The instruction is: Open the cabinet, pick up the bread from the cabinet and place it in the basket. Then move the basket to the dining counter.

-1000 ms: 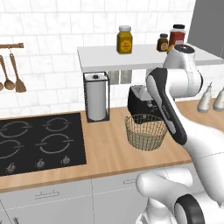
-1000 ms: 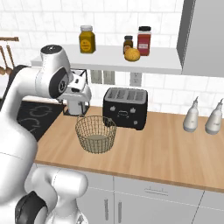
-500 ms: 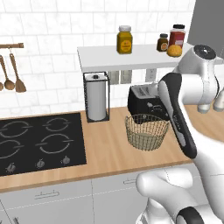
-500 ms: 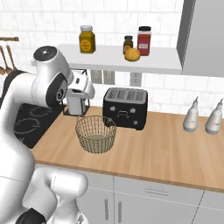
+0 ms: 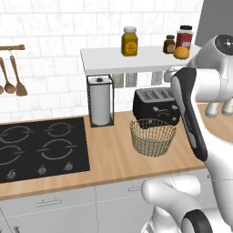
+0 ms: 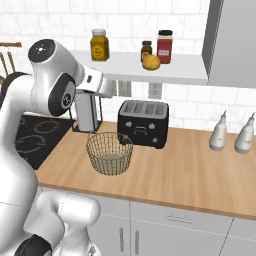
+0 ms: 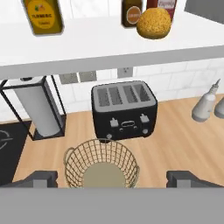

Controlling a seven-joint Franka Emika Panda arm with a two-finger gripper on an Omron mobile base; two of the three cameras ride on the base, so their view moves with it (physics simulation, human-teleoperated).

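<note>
The big dark cabinet (image 6: pixel 232 42) is hanging on the wall at the right, and beside it a long white shelf (image 6: pixel 150 69) is sticking out. Under the shelf, the black toaster (image 6: pixel 143 123) is sitting on the wooden worktop (image 6: pixel 190 170), and the round wire basket (image 6: pixel 109 153) is standing just in front of it with nothing inside.

The bread (image 7: pixel 153 22) is lying on the white shelf, next to two small jars (image 7: pixel 132 12). It is not in the basket yet.

The gripper (image 7: pixel 113 178) is hanging above the basket and looking at the toaster. Its two tips are sitting wide apart and holding nothing. The bread is lying higher up and a little to the right of it, far back by the wall. I think the gripper is going to have to go up and forward to reach it.
</note>
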